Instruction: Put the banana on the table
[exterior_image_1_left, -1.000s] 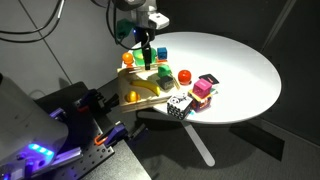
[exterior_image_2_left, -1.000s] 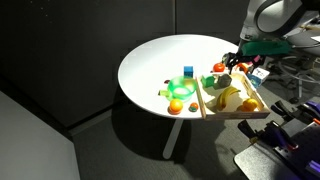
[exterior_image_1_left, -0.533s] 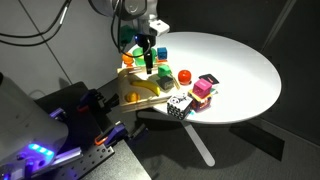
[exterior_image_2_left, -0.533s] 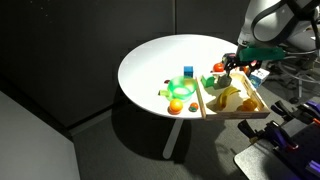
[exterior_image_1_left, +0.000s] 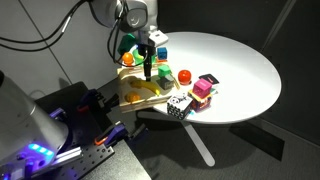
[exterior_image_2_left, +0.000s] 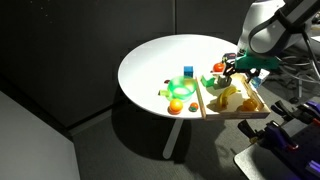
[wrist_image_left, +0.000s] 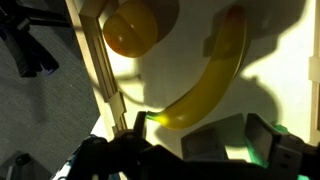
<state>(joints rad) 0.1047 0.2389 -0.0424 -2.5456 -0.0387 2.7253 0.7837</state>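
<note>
Two fingers (wrist_image_left: 270, 140) stand spread wide w/ nothing clamped btwn them. The gripper (wrist_image_left: 205, 135) hangs over the wooden tray (wrist_image_left: 92, 60), pointing down into it. The banana (wrist_image_left: 205, 75) lies flat on the tray floor just below, one end close by a fingertip, the other curving away; whether that fingertip touches it can't be told. A small round yellow piece (wrist_image_left: 140, 25) sits inside the tray too, right against its rim and a little apart from the banana.

In both exterior views the gripper (exterior_image_1_left: 148, 70) (exterior_image_2_left: 228, 72) is low over the tray (exterior_image_1_left: 125, 97) (exterior_image_2_left: 238, 112), banana (exterior_image_1_left: 143, 96) (exterior_image_2_left: 228, 95) in the tray – not on the table (exterior_image_1_left: 235, 65) (exterior_image_2_left: 155, 60). The tray rests at the table's edge. Beside the tray, on the white top: a green bowl (exterior_image_2_left: 183, 88), a blue cube (exterior_image_2_left: 188, 71), a pink block (exterior_image_1_left: 203, 88), a black-and-white die (exterior_image_1_left: 177, 105).
</note>
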